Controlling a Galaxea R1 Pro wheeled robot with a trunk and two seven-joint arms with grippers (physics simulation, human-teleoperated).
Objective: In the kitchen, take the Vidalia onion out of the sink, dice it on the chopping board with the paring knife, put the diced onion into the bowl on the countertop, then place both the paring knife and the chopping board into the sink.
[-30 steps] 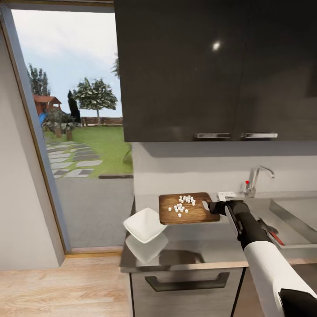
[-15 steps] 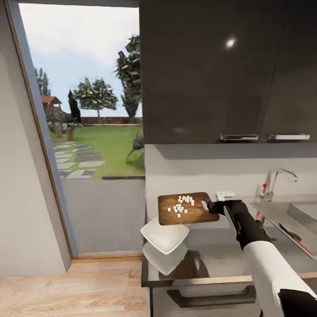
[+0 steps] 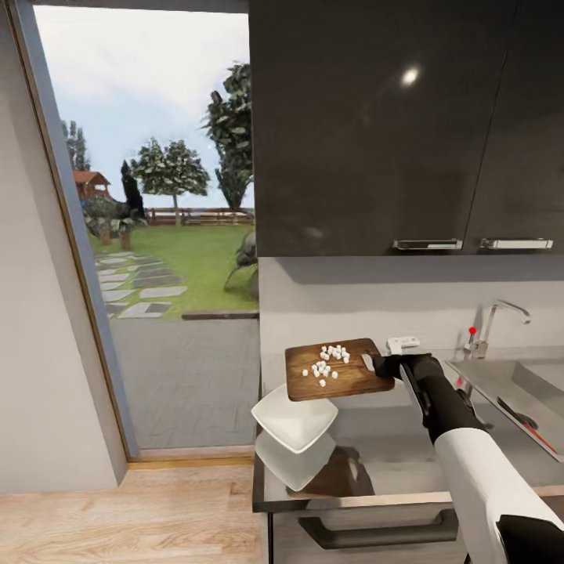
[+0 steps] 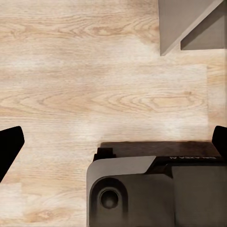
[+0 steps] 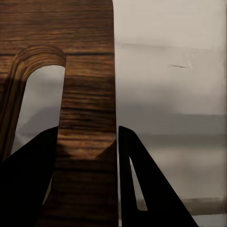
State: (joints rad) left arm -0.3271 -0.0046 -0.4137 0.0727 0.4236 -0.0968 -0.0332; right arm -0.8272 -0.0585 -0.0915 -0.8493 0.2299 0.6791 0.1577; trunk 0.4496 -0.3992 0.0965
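A: What is sitting on the grey, glossy steel counter (image 3: 376,446)?
B: The steel sink (image 3: 509,376) is lying at its far right; the squarish white bowl (image 3: 294,419) is resting near its left edge.

A: And the chopping board (image 3: 338,370)?
B: The right hand (image 3: 376,365) is clamping its handle end, holding the brown, grained board level above the bowl, white onion dice (image 3: 327,362) scattered on top.

A: The left hand (image 4: 113,142)?
B: It is gaping open over the wooden floor (image 4: 94,85).

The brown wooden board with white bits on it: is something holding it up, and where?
Yes. The right gripper holds the brown wooden chopping board by its handle end, near the cut-out.
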